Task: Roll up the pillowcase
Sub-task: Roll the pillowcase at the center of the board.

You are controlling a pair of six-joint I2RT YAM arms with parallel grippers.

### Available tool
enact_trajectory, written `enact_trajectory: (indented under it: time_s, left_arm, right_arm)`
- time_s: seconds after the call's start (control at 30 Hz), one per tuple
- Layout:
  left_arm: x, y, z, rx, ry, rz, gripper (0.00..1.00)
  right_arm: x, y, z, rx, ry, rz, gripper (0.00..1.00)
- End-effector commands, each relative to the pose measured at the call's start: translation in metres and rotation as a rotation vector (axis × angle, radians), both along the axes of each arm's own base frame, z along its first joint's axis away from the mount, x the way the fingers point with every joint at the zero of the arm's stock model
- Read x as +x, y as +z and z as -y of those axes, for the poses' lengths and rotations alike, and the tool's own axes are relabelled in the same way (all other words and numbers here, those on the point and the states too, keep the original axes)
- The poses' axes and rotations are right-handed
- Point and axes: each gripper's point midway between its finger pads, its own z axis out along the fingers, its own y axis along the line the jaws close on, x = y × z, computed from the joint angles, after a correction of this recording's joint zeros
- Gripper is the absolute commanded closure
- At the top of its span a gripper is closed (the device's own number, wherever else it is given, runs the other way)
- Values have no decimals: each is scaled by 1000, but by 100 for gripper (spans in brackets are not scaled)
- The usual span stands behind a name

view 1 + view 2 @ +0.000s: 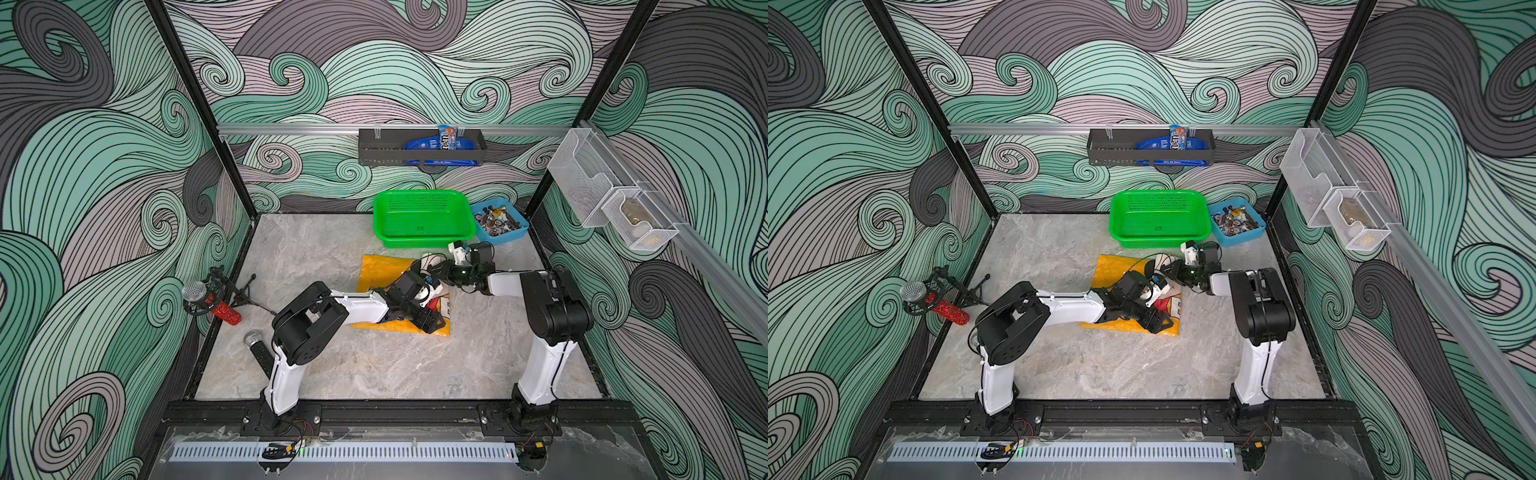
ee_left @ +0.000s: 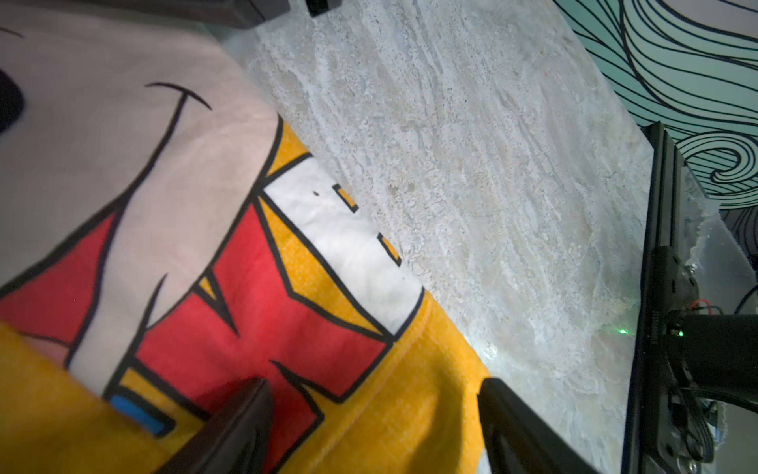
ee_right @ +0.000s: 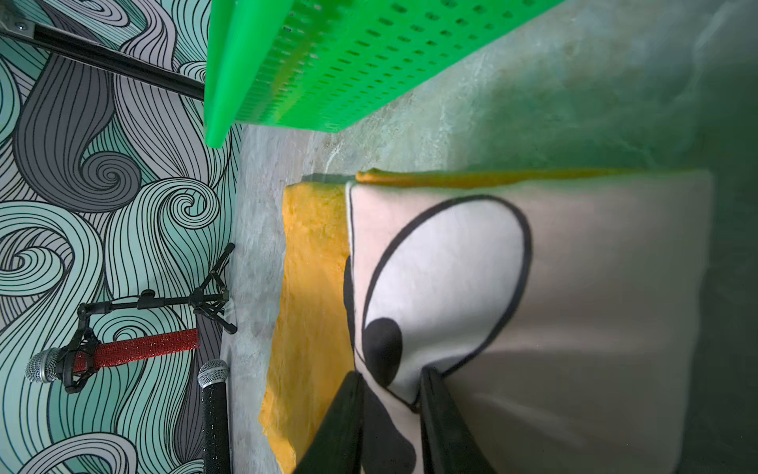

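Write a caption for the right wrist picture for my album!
Right gripper fingers poised at the big cartoon eye printed on the pillowcase, green basket just beyond.

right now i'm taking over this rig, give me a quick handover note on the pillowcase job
Left gripper: open, jaws wide, low over the pillowcase by its near edge, holding nothing.
Right gripper: jaws narrow, part open over the printed fabric toward the far end.
Pillowcase: mid-table, just in front of the green basket, lying roughly flat, with the printed layer on top and plain yellow showing beside it.
Done: both grippers are at the fabric, but no rolled part is visible.
Left: the whole roll.
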Motion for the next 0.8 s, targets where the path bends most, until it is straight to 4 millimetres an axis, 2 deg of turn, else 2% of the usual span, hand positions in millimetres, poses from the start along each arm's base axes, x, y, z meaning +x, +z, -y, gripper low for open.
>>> enact_trajectory:
  time_s: [0.0,0.23,0.4,0.47,0.57,0.77]
  left_arm:
    - [-18,-9,-15,59,-5,-75,18]
    - [-24,-14,-20,68,-8,-91,18]
    - [-27,-8,-24,65,-11,-87,18]
    - [-30,-5,-26,61,-13,-88,18]
    - [-35,1,-28,44,-19,-94,18]
    - [-25,25,-31,22,6,-55,18]
  right_arm:
    - [15,11,-15,78,8,42,74]
    - [23,6,-25,87,4,37,74]
    - [18,-32,-11,-91,-41,-21,74]
    - [14,-38,-8,-102,-45,-31,74]
    - [14,-26,-12,-78,-30,-10,73]
    - [24,39,-12,-62,-17,112,66]
